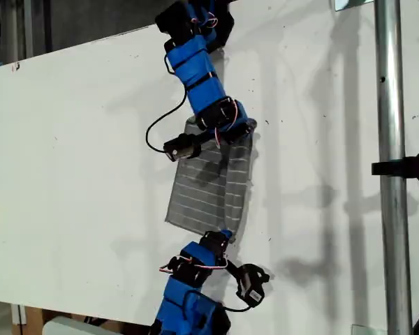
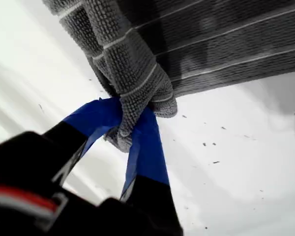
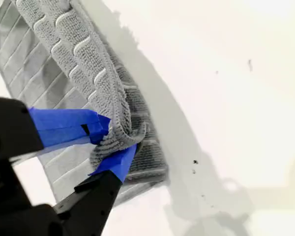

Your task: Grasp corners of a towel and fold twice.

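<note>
The towel, nubby grey striped cloth, is pinched at bunched corners by my first pincer and second pincer.

The exterior view looks down from high above on the white table, far enough to take in both arms and the whole towel. Each wrist view sits close behind its own blue-taped jaws, looking along them at a bunched towel corner against the table. All three views share the towel.
</note>
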